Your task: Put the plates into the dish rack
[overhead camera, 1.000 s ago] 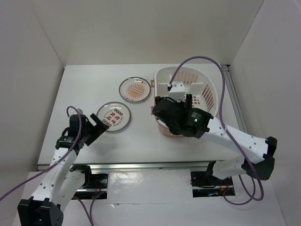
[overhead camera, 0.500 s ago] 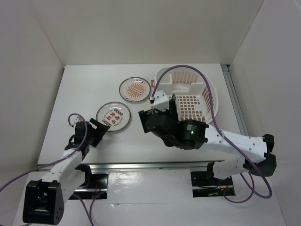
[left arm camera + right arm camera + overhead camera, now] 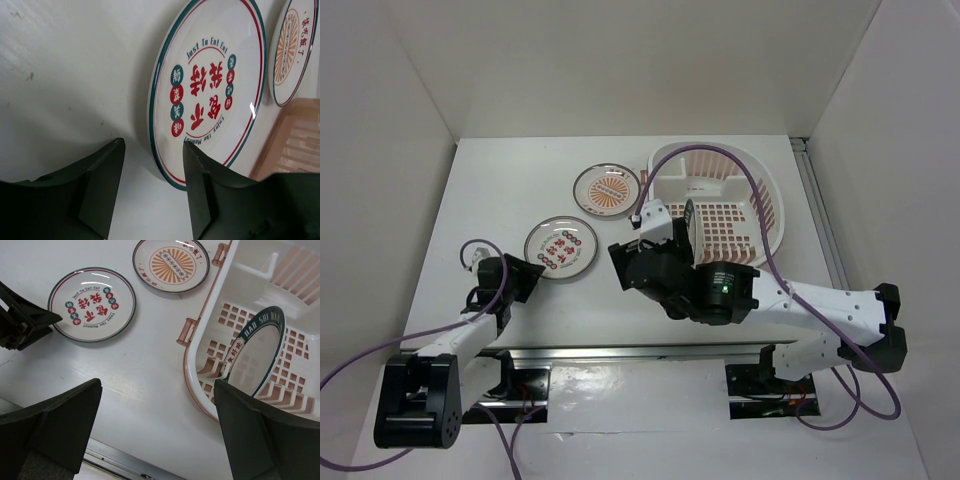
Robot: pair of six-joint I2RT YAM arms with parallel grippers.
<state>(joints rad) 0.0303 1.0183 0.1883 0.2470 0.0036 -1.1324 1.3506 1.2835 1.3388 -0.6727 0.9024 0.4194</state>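
Observation:
The pale pink dish rack [image 3: 772,192] stands at the back right. The dark-rimmed plate [image 3: 690,226] stands on edge inside it, also in the right wrist view [image 3: 255,352]. The red-character plate [image 3: 561,245] and the orange sunburst plate [image 3: 606,188] lie flat on the table left of the rack. My right gripper [image 3: 625,268] is open and empty, above the table just left of the rack [image 3: 200,365]. My left gripper [image 3: 525,276] is open and empty, its fingers on either side of the red-character plate's rim.
The table's near edge with a metal rail [image 3: 620,350] runs below both grippers. White walls close in the table on the left, back and right. The rack's side handles [image 3: 189,329] stick out toward the plates.
My right gripper has come out of the rack and moved left, leaving the dark-rimmed plate standing inside. My left gripper has lowered toward the table by the red-character plate.

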